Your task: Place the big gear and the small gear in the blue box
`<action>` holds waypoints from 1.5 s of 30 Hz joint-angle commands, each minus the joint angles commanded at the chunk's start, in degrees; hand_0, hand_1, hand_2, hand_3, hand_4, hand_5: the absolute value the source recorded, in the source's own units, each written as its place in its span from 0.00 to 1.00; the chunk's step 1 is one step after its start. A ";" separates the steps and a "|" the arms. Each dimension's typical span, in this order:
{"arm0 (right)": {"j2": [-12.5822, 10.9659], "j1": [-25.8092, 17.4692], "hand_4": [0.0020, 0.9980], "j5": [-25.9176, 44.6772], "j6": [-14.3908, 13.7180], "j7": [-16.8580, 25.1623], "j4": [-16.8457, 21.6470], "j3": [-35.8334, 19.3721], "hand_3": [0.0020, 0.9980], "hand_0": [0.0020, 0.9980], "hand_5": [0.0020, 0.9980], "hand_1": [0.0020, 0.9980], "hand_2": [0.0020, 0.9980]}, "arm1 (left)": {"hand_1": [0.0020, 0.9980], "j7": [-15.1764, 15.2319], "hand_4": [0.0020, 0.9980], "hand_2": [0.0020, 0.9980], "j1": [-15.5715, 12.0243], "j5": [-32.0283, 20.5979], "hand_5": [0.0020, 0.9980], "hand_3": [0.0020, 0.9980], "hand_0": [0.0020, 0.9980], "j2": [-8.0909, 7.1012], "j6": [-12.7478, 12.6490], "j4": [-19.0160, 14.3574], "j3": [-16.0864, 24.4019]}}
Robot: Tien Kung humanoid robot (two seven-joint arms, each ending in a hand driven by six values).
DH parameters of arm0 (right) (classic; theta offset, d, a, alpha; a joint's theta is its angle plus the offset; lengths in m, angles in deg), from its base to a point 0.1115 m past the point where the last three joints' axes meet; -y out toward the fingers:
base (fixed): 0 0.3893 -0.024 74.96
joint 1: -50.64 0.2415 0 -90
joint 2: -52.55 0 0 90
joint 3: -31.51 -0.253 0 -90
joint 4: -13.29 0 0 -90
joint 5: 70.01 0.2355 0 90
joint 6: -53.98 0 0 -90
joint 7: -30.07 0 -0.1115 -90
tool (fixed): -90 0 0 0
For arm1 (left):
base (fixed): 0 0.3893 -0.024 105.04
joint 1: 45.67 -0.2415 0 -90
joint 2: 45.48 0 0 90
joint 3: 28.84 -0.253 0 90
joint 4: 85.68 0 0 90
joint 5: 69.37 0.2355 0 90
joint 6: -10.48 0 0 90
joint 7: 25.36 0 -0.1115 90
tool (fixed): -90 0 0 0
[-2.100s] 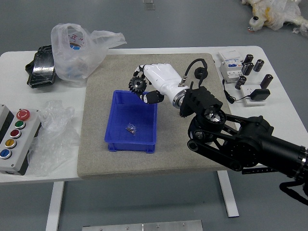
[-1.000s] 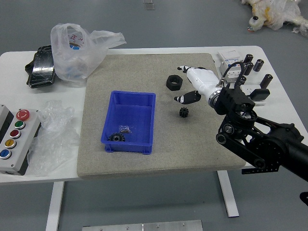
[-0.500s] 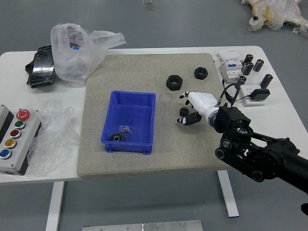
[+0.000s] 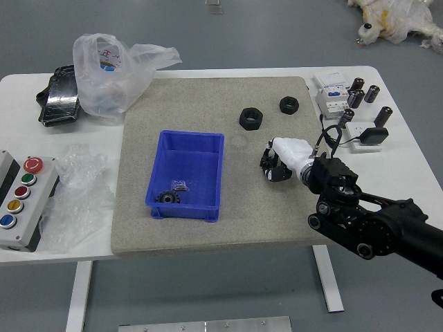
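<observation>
Two thick black rings (image 4: 250,118) on grey mat (image 4: 415,166), beyond black-and-white right hand (image 4: 285,156). Fingers closed round small black toothed gear (image 4: 267,163); its axis unclear. Wall of blue plastic box (image 4: 221,169) intervenes leftward. Inside, near-left corner: big black toothed gear (image 4: 168,198), outline longest left-right.

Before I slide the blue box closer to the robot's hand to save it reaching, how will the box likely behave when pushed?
The box looks stiff, its walls standing straight. Low and wide, it probably won't tip. The gear lies unfastened inside, so it may slide.
</observation>
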 joint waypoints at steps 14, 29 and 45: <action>-0.15 6.51 0.17 -5.03 -1.85 0.70 10.87 -0.73 0.36 0.43 0.00 0.46 0.41 | 0.67 -0.37 0.72 0.66 -0.20 0.58 0.43 0.73 0.71 -0.18 0.17 -0.06 0.51; 6.66 11.00 0.62 -4.52 0.88 -0.58 6.99 6.39 0.99 0.76 0.20 0.89 0.98 | 0.67 -0.71 0.73 0.66 -0.17 1.19 0.45 0.73 0.71 -0.35 0.34 -0.17 0.84; 2.96 7.10 0.83 -2.33 -0.82 0.64 8.65 -1.84 0.95 0.75 0.33 0.89 0.94 | 0.67 -0.51 0.73 0.66 -0.08 0.92 0.45 0.73 0.71 -0.21 0.29 -0.13 0.53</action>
